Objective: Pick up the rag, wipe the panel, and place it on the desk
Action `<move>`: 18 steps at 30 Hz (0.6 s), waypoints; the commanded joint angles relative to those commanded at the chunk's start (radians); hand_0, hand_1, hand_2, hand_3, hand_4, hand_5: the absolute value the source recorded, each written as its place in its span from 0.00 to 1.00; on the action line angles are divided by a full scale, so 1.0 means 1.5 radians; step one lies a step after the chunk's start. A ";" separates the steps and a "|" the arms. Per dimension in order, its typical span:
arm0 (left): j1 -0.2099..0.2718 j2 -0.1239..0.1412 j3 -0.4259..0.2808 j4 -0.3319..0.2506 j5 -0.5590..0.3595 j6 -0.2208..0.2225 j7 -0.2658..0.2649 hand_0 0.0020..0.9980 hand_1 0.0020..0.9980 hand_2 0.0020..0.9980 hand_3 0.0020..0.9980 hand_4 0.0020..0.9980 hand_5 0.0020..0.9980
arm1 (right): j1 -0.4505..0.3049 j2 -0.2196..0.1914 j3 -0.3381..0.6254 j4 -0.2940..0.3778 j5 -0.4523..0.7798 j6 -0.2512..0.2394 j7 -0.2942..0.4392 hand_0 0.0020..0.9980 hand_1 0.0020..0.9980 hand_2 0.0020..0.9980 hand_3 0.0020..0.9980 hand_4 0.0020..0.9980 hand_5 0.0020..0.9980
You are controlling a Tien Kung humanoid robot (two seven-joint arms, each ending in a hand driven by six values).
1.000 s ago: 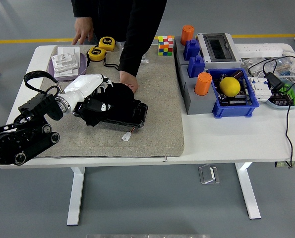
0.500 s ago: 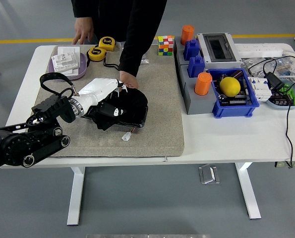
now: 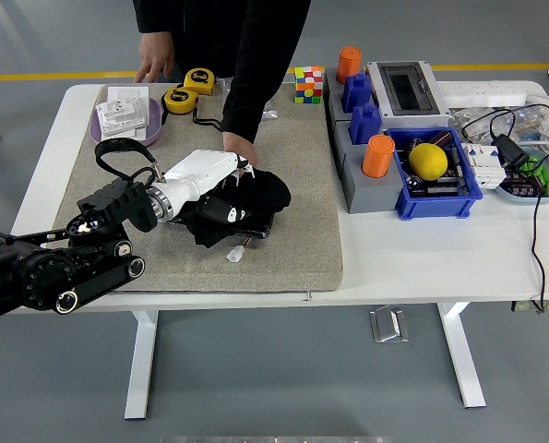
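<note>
— From the head view, what is the left hand [image 3: 220, 185] doing?

— It is reaching in from the left over the grey mat [image 3: 297, 249], pressing down on the black rag [image 3: 256, 196] with its fingers curled into the cloth, gripping it.

— And where is the rag lying?

— It is bunching on top of the dark panel [image 3: 252, 230], covering most of it, near the mat's middle.

— Is anyone else taking part?

— A person at the far side is resting one hand [image 3: 240, 149] at the panel's far edge, just beside the robot's fingers, and the other hand [image 3: 154, 65] on the table [image 3: 422, 249].
</note>
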 joint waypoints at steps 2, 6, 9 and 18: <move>0.000 0.000 0.001 0.001 0.000 0.000 0.000 0.26 0.19 0.34 0.56 0.71 0.01 | 0.000 0.000 0.003 0.000 -0.002 0.000 0.000 0.78 0.73 0.72 0.67 1.00 0.54; 0.001 0.003 -0.003 0.004 -0.002 0.002 -0.002 0.26 0.19 0.34 0.56 0.71 0.01 | -0.002 0.001 0.014 0.000 -0.011 0.000 -0.002 0.78 0.73 0.72 0.67 1.00 0.54; 0.003 0.009 -0.005 0.009 -0.002 0.003 -0.003 0.26 0.19 0.34 0.56 0.71 0.01 | -0.003 0.003 0.013 0.000 -0.009 -0.001 -0.001 0.78 0.73 0.72 0.67 1.00 0.54; 0.015 0.034 -0.021 0.027 0.000 0.008 -0.006 0.26 0.19 0.34 0.56 0.71 0.01 | -0.006 0.005 0.020 0.000 -0.012 -0.001 -0.001 0.78 0.73 0.72 0.67 1.00 0.54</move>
